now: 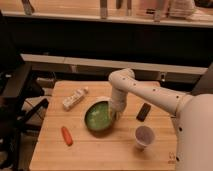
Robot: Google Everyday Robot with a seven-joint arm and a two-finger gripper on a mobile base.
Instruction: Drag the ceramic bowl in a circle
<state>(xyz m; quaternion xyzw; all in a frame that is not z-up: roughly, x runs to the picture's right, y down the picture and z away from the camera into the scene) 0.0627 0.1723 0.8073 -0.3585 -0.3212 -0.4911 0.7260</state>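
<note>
The ceramic bowl (pixel 99 116) is round, shallow and glossy green, and sits on the wooden table (pixel 100 150) near its middle. My gripper (pixel 114 113) reaches down from the white arm (pixel 145 92) to the bowl's right rim and seems to touch it. The rim there is hidden by the gripper.
A small white cup (pixel 144 136) stands right of the bowl near the front. A dark flat object (pixel 143 112) lies to the right of the arm. A white packet (pixel 74 98) lies at the back left. An orange carrot (pixel 66 135) lies at the front left.
</note>
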